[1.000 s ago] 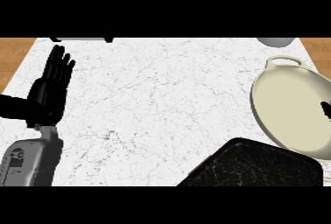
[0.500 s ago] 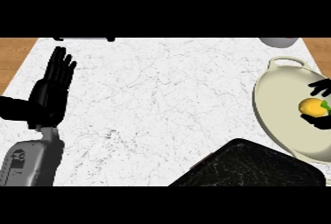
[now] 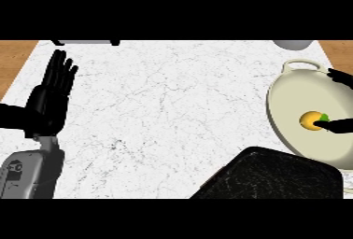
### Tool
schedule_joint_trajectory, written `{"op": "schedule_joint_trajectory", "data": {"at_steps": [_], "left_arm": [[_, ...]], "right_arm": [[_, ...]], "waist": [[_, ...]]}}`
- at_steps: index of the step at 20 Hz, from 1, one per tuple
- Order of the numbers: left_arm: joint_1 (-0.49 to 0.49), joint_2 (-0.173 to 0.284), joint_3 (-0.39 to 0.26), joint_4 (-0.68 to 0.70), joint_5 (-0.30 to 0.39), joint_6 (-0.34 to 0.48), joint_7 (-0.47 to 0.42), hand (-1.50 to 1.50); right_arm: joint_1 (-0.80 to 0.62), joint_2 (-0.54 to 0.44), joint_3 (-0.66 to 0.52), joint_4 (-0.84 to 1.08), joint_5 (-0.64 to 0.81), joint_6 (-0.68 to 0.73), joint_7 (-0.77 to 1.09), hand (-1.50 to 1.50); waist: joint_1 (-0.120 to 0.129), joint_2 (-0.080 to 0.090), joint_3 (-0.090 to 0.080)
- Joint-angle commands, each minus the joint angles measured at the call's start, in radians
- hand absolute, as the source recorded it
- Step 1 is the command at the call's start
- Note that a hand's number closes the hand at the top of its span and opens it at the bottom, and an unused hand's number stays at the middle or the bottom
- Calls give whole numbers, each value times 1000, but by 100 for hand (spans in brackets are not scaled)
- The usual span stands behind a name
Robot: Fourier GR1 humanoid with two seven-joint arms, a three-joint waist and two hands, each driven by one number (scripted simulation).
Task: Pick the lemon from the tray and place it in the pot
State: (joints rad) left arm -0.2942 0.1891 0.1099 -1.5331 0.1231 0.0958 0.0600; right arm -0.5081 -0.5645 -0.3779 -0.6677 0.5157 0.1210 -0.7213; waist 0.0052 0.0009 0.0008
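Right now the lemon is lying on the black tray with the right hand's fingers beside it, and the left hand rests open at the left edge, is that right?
Not quite: the head view shows the lemon inside the cream pot, not on the black tray. The right hand is beside it, and the left hand rests open at the left edge.

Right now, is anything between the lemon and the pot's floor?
Nothing visible: the lemon already shows inside the pot, over its cream floor, with the right hand's fingers at it. I cannot tell whether it is resting or still held.
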Motion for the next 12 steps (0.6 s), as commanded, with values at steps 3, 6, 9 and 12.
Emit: {"op": "schedule_joint_trajectory", "data": {"at_steps": [3, 6, 9, 12], "left_arm": [[2, -23, -18, -41, -24, 44, 47, 0], [15, -24, -8, 32, -24, 9, -55, 0], [18, -21, -17, -12, -22, 9, -14, 0], [42, -8, -5, -15, -1, -28, -38, 0]], "right_arm": [[-29, -45, -128, 49, -171, 169, 53, -150], [-96, -83, -182, 115, -230, 216, 117, -150], [-96, -151, -232, 191, -277, 263, 82, -150], [-107, -201, -270, 274, -302, 261, 26, -150]], "waist": [[-8, -2, 0], [-4, 3, -1], [4, 3, 0], [14, 6, 1]]}}
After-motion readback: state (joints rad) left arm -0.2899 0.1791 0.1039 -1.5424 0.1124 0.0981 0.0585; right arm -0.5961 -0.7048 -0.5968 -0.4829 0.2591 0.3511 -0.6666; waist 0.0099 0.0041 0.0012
